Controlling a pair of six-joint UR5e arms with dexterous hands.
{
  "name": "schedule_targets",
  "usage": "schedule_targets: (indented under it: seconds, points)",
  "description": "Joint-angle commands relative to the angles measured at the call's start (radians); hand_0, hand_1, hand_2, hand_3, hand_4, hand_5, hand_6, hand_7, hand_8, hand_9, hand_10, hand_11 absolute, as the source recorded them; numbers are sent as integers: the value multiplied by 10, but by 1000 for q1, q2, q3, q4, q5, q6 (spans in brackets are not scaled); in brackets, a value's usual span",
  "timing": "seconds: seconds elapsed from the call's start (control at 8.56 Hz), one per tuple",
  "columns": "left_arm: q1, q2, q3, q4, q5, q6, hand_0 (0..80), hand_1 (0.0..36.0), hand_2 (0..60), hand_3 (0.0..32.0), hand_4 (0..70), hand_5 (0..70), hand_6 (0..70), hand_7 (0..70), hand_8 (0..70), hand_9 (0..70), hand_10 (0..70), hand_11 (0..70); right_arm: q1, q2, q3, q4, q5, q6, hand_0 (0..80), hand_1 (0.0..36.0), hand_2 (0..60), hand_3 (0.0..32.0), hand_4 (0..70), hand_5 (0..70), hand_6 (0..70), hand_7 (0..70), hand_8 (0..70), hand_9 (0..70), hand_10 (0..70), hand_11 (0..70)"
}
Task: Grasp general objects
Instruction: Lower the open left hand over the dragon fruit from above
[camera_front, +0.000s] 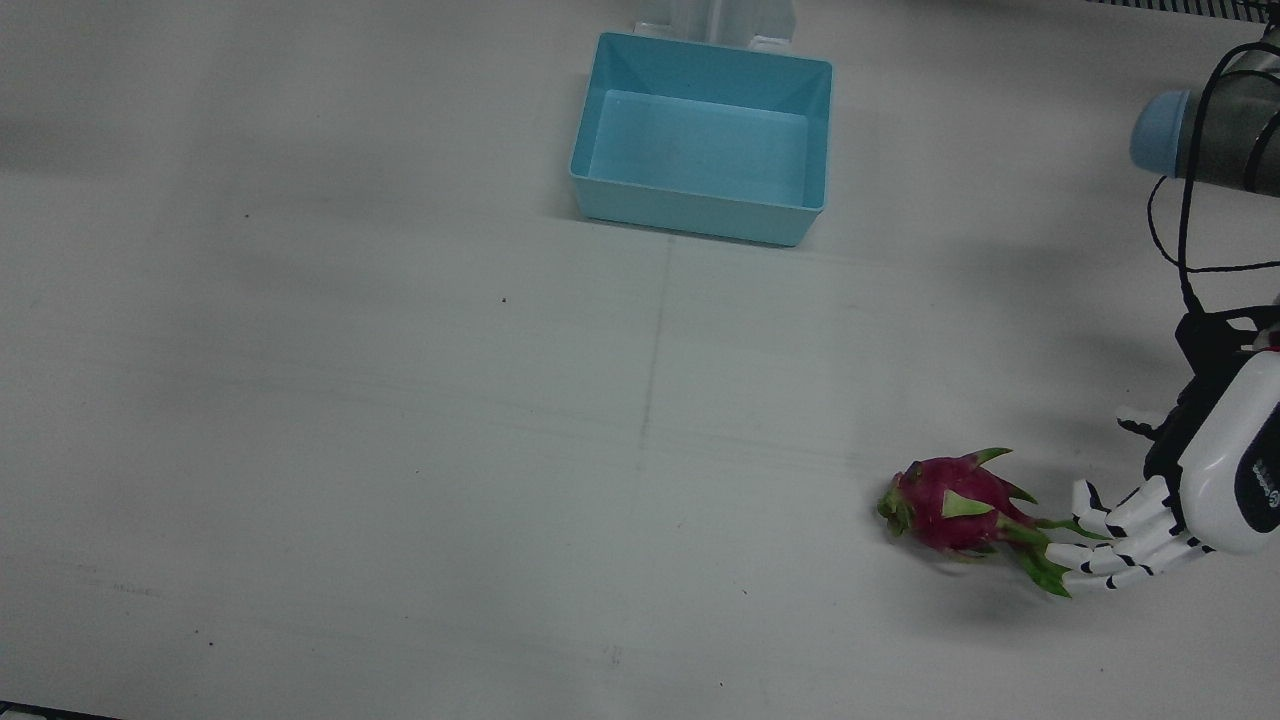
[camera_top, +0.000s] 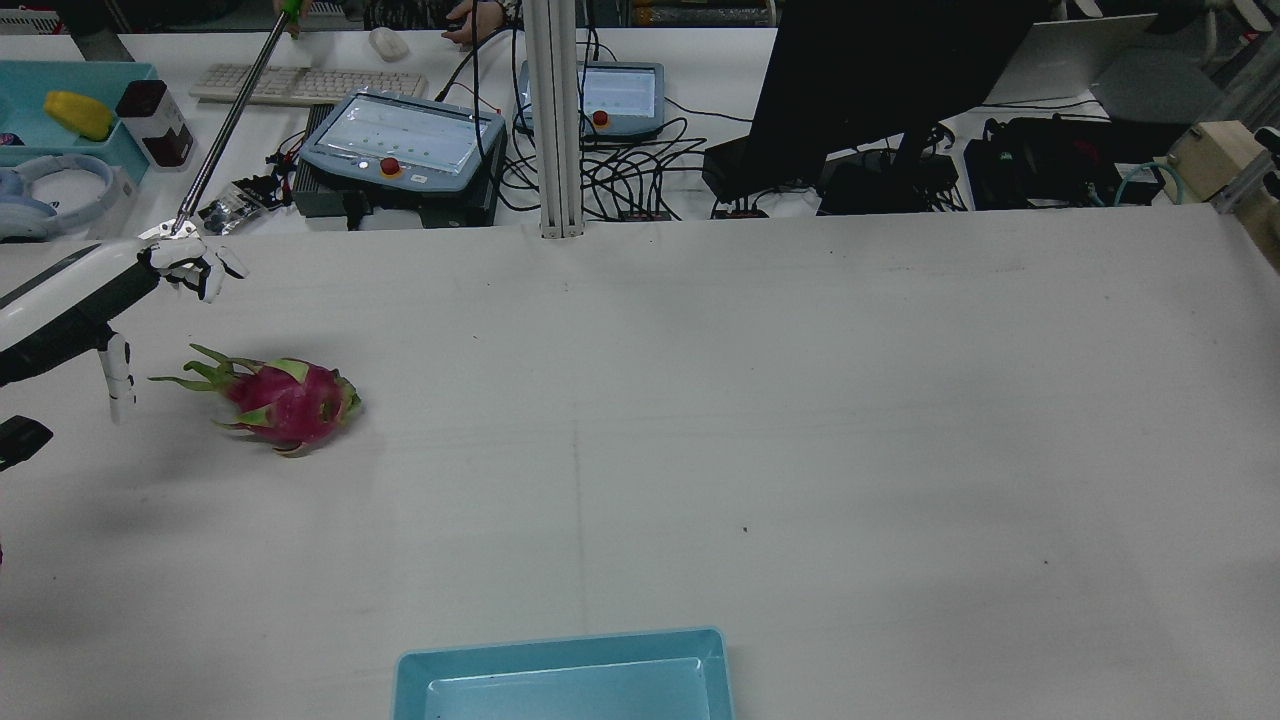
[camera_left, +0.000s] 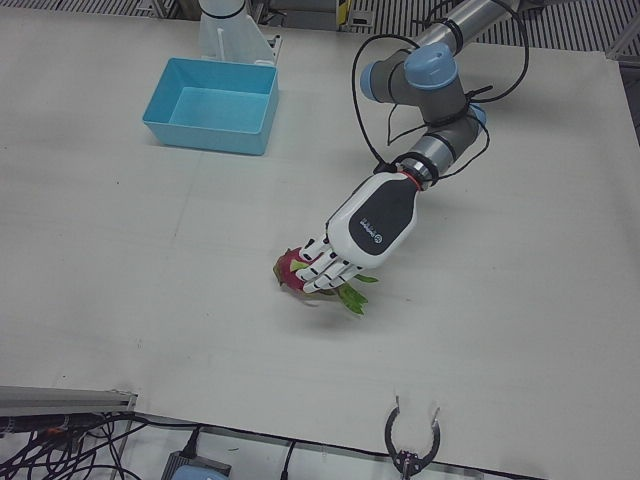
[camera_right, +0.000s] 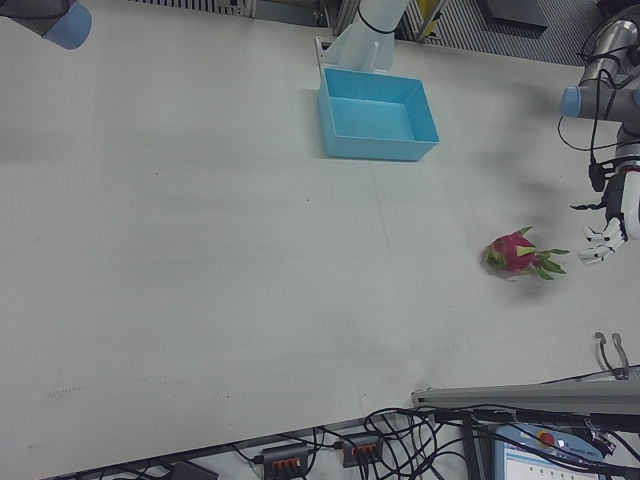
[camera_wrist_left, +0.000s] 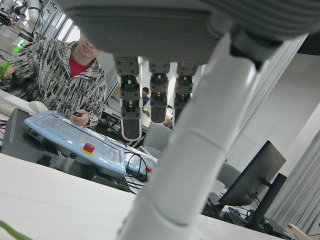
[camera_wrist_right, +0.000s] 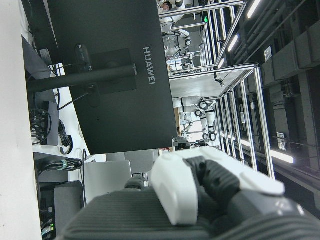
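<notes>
A pink dragon fruit (camera_front: 950, 505) with green leaf tips lies on its side on the white table, near the left arm's side. It also shows in the rear view (camera_top: 290, 400), the left-front view (camera_left: 292, 270) and the right-front view (camera_right: 514, 253). My left hand (camera_front: 1190, 500) is open with its fingers spread. It hovers just beside the fruit's leafy end, and its fingertips (camera_front: 1085, 555) are above and short of the leaf tips. In the rear view the left hand (camera_top: 90, 290) stands apart from the fruit's body. My right hand (camera_wrist_right: 200, 195) shows only in its own view, too partly to read.
An empty light-blue bin (camera_front: 705, 140) stands at the middle of the robot's side of the table (camera_top: 565, 680). A reacher stick (camera_top: 230, 120) hangs over the far table edge near my left hand. Control boxes, cables and a monitor (camera_top: 880, 80) lie beyond that edge.
</notes>
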Motion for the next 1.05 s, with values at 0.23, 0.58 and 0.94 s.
schedule_targets:
  seconds: [0.23, 0.58, 0.94]
  points:
    - [79, -157, 20, 269, -68, 120, 800, 360, 600, 8, 40, 700, 162, 296, 203, 179, 102, 194, -1, 0, 1, 0, 0, 0, 0, 0, 0, 0, 0, 0, 0, 0, 0, 0, 0, 0]
    - [80, -222, 32, 414, -66, 192, 651, 360, 600, 34, 29, 700, 137, 277, 187, 159, 96, 179, -1, 0, -1, 0, 0, 0, 0, 0, 0, 0, 0, 0, 0, 0, 0, 0, 0, 0]
    - [122, -219, 47, 411, -74, 258, 555, 360, 600, 64, 9, 700, 104, 254, 170, 131, 86, 155, -1, 0, -1, 0, 0, 0, 0, 0, 0, 0, 0, 0, 0, 0, 0, 0, 0, 0]
